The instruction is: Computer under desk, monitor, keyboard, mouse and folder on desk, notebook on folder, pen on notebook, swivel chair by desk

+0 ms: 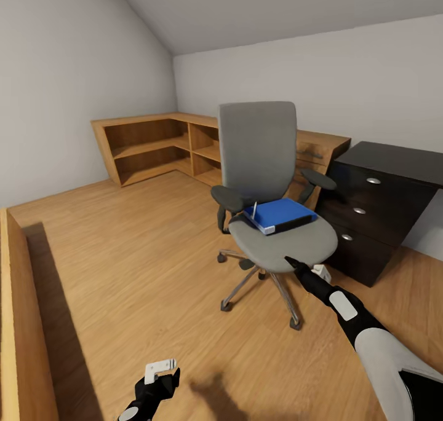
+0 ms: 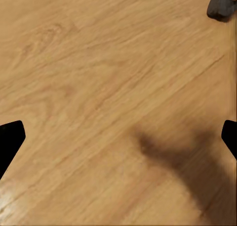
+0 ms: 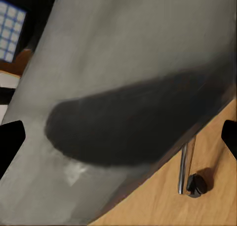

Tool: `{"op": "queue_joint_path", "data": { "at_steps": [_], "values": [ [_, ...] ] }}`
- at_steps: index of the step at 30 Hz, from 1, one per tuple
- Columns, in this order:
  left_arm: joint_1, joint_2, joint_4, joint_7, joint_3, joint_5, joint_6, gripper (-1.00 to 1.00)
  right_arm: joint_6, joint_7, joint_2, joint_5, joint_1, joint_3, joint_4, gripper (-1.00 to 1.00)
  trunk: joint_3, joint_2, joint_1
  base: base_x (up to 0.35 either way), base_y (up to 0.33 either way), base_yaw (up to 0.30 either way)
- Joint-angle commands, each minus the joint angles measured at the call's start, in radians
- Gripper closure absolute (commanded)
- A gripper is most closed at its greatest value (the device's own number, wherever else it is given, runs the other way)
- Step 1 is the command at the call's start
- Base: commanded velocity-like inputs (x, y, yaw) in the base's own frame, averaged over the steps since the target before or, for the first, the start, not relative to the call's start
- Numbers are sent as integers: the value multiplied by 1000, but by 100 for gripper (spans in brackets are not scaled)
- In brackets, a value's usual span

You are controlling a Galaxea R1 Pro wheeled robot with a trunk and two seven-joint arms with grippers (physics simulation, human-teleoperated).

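Spread jaws on both arms: the right gripper hovers at the front rim of the seat, the left gripper hangs low over the wooden plank floor. Beside the glossy black three-drawer desk stands the grey upholstered swivel chair on castors, likely to roll if nudged. On its seat lies the flat bright blue folder, probably stiff, light and slick; best pinched at its near edge. Its long axis runs across the seat, toward the desk.

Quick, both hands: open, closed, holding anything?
Left hand: open, empty, over the floor.
Right hand: open, empty, at the swivel chair seat's front edge.
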Motion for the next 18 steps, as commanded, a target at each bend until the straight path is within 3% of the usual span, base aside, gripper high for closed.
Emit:
{"op": "queue_joint_path", "data": {
  "at_steps": [1,18],
  "values": [
    [0,0,0,5,-4,8,-3,-100,6,-1,0,5,0,-5,2,-100,-1,0,0,265,-176,1],
    [0,2,10,5,-4,8,-4,-100,6,-1,0,5,0,-5,2,-100,-2,0,0,293,-20,0]
  ]
}}
